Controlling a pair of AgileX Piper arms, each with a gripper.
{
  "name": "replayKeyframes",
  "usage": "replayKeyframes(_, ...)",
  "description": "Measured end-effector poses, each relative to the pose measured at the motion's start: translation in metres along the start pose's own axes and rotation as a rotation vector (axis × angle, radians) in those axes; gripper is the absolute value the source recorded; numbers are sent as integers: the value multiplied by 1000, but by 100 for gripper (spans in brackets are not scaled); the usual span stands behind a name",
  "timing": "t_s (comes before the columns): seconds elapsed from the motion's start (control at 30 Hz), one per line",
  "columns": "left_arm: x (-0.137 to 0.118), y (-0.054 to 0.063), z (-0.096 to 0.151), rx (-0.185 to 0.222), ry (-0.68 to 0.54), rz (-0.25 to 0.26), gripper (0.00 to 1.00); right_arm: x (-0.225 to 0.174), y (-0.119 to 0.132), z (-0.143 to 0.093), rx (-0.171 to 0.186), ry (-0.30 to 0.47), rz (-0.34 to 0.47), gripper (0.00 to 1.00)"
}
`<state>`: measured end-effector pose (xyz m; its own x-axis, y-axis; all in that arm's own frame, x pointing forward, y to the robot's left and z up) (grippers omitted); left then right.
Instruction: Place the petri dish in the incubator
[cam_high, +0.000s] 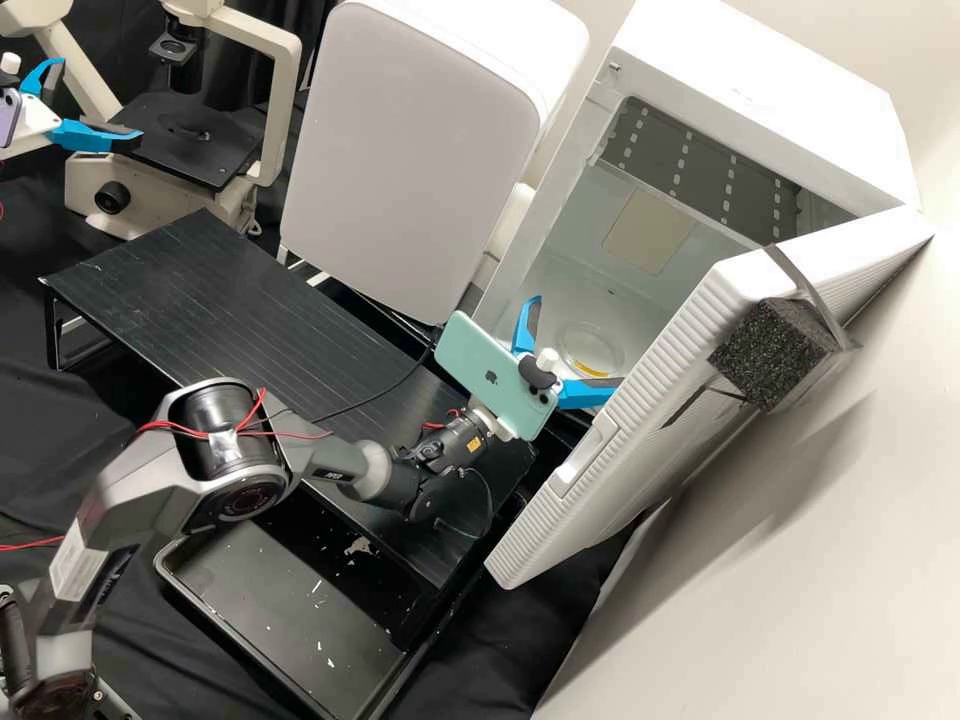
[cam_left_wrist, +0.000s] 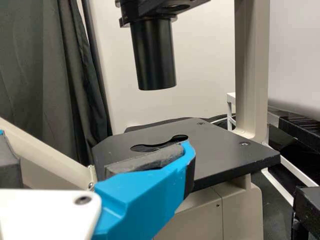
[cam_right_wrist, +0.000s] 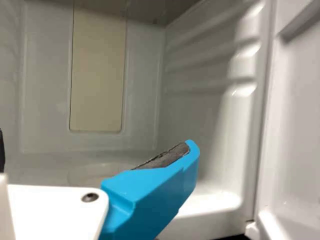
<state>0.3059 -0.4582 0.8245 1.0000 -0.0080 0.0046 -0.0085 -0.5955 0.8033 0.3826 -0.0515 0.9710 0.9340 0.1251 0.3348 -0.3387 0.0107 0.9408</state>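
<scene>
Right of centre, the dish (cam_high: 592, 347) lay flat inside the incubator (cam_high: 760, 95), likely for stability; my right gripper (cam_high: 578, 342) and left gripper (cam_high: 98, 100) gaped.

High view: glossy, smooth plastic inside the incubator (cam_high: 580, 225), upper right; ribbed plastic on the door (cam_high: 660, 370), rough foam block (cam_high: 765, 355), right; creased matt cloth (cam_high: 60, 430), left.
</scene>
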Motion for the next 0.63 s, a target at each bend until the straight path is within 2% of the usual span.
replayKeyframes(0.17,0,0,0,0,0,0,100,-36,7,-5,18,8,34,100)
replayKeyframes(0.33,0,0,0,0,0,0,100,-87,5,-18,62,-98,50,100)
replayKeyframes(0.43,0,0,0,0,0,0,100,-115,5,-31,75,-126,55,100)
replayKeyframes(0.5,0,0,0,0,0,0,100,-133,4,-40,84,-133,52,100)
replayKeyframes(0.53,0,0,0,0,0,0,100,-146,2,-47,102,-133,46,100)
replayKeyframes(0.63,0,0,0,0,0,0,100,-164,-4,-59,112,-120,31,100)
